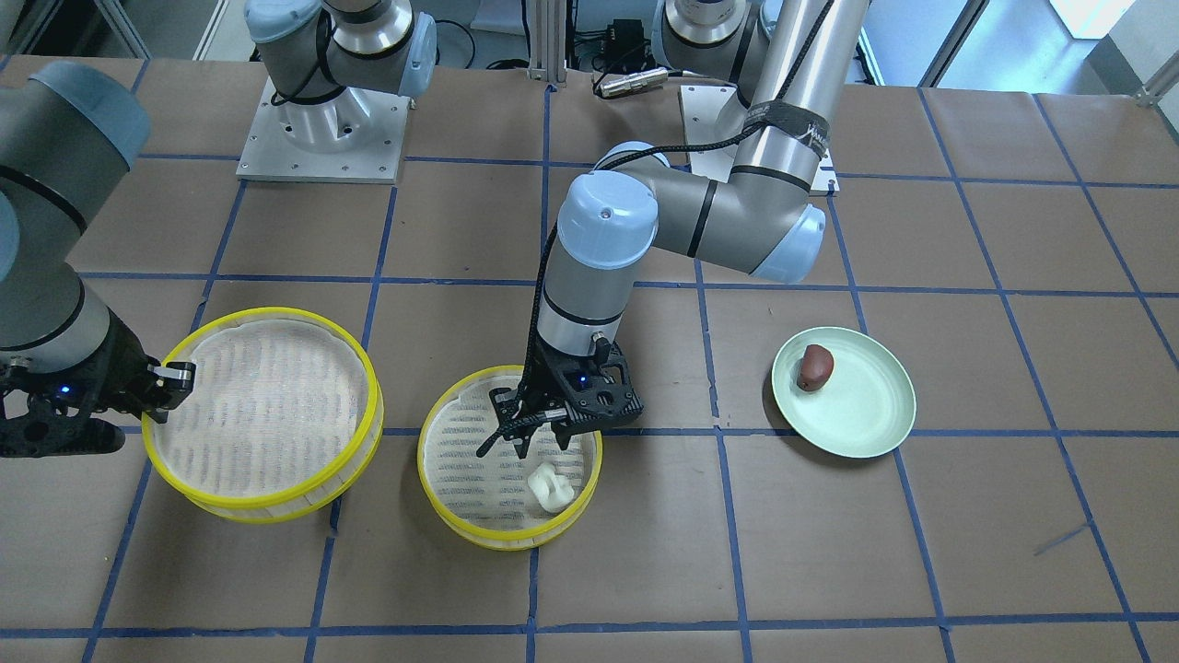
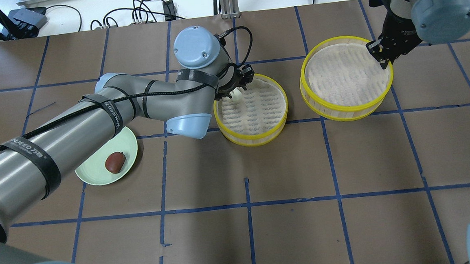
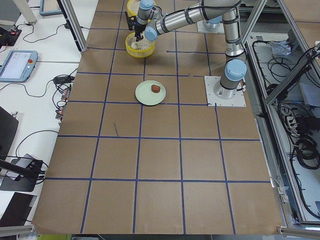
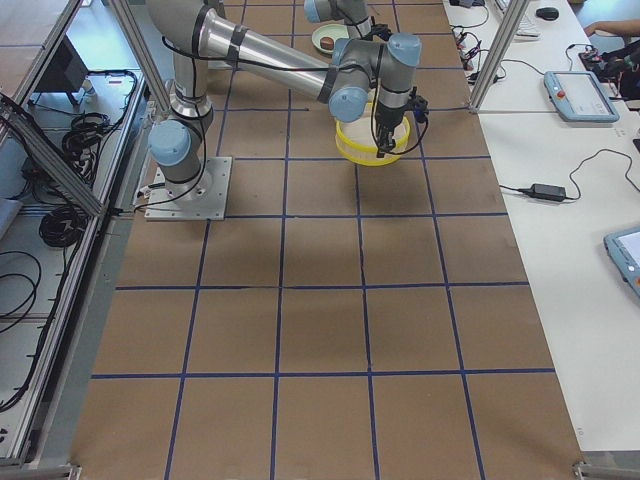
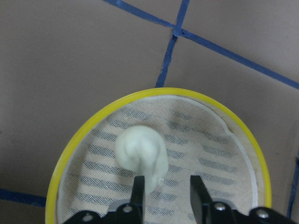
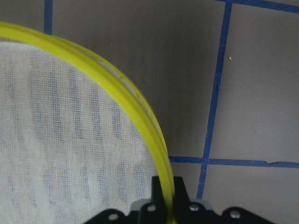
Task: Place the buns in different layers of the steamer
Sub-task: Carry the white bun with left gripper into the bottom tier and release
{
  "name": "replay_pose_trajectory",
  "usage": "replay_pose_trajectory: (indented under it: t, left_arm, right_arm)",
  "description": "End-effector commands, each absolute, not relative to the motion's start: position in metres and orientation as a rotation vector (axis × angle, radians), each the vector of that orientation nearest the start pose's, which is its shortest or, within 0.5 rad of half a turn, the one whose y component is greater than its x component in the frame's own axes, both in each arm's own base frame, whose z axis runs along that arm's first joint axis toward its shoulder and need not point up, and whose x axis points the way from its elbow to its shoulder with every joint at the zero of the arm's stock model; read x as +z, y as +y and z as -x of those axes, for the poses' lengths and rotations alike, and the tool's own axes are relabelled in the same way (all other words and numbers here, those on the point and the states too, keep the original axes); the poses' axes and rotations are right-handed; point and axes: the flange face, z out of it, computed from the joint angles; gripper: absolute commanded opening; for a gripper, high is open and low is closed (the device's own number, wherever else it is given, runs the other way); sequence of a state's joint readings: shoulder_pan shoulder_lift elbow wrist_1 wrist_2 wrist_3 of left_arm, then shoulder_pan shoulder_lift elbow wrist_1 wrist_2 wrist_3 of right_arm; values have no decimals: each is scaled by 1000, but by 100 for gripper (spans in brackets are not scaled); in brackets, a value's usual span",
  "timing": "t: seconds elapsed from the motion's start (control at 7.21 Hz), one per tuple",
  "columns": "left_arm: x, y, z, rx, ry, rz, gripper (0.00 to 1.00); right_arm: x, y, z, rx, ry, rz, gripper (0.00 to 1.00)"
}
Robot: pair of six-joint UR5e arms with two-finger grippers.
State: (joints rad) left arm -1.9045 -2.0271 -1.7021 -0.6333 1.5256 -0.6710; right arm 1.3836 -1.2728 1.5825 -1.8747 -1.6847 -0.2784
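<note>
White bun (image 5: 140, 153) lies by spread L hand (image 5: 167, 183).

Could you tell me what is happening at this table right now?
The left pincer hangs open over a steamer tray, where the white bun lies on the cloth. The right pincer is closed on the yellow rim of the other steamer tray, which is empty. The brown bun sits on the green plate, untouched.
</note>
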Motion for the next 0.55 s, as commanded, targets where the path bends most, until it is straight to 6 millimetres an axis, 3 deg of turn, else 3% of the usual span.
replay_pose_trajectory:
  t: [0.0,0.14,0.28,0.42]
  left_arm:
    - [277,-560,329,-550,3198,308,100]
    - [280,-573,291,-522,3170,194,100]
    - [280,-580,243,-448,3149,206,100]
    - [280,-576,202,-401,3123,103,100]
  right_arm:
    - [358,-607,-20,31,3243,84,8]
    - [362,-604,-40,22,3243,38,8]
    - [369,-597,-85,-16,3242,-40,8]
    - [364,-595,-118,-20,3213,-126,8]
